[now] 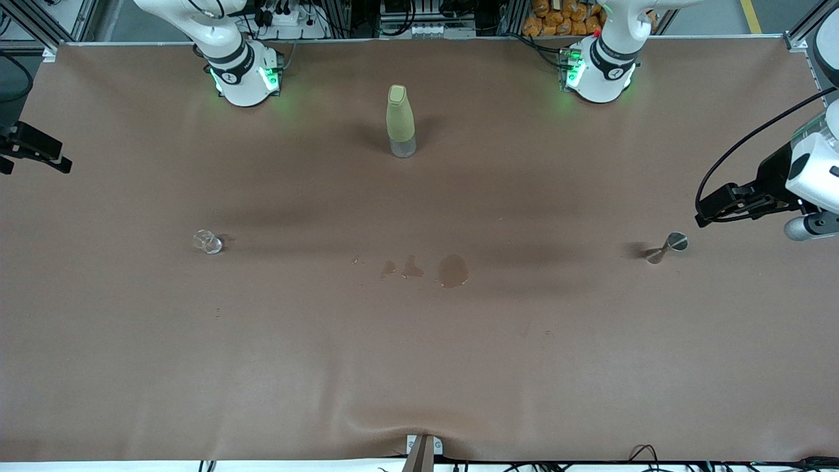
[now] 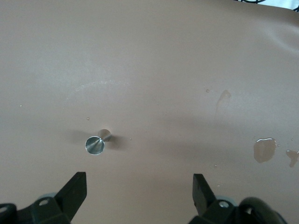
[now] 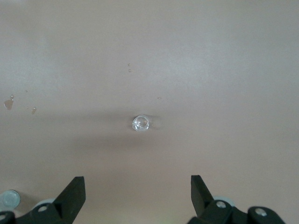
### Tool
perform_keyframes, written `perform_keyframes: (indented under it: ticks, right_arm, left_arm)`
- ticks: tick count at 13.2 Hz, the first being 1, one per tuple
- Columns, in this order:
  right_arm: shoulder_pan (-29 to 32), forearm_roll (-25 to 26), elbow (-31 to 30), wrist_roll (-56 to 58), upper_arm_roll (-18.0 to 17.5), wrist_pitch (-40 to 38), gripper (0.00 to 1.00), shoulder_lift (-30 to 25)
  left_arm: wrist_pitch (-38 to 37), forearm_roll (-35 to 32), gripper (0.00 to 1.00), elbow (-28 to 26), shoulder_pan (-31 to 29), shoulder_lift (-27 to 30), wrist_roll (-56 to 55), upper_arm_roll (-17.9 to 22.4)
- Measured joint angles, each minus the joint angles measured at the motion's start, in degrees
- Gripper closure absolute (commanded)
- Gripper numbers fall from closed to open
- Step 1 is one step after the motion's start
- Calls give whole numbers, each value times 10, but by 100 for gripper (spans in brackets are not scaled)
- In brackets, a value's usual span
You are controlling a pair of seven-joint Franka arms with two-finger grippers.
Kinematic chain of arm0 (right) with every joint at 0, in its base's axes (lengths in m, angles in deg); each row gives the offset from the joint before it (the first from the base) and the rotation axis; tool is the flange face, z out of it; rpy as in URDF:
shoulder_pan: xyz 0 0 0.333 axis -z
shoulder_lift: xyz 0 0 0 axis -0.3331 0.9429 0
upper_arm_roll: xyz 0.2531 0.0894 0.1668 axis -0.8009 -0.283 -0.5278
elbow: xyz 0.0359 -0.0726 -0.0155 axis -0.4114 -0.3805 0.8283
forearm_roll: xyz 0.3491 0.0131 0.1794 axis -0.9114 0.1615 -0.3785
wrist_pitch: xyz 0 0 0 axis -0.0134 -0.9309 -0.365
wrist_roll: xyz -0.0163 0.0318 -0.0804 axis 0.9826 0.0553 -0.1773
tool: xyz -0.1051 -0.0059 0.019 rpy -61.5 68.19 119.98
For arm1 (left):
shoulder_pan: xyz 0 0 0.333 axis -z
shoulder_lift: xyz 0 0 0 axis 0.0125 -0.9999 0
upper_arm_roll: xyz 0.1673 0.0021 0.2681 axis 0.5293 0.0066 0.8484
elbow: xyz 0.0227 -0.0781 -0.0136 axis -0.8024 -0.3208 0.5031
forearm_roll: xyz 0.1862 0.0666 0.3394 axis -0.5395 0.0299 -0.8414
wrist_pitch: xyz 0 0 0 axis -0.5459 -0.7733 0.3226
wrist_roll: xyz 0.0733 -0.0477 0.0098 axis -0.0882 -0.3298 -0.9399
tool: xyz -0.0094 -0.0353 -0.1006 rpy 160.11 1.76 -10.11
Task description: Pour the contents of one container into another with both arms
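- Two grippers, both spread wide and empty: left gripper [image 1: 704, 217] at right edge, right gripper [image 1: 10, 157] at left edge.
- One glass cup [image 1: 208, 242] stands left of centre.
- One steel jigger [image 1: 667, 247] stands right of centre.
- One yellow-green bottle [image 1: 399, 120], upper centre.
- Three wet patches [image 1: 452, 270] mid-frame.
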Motion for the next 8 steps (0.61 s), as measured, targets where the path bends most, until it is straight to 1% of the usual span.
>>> perform_keyframes:
  ticks: [8]
  right_arm:
    - [0, 0, 1, -1, 3, -2, 0, 0]
  left_arm:
    - [-5, -1, 0, -1, 1, 0, -4, -1]
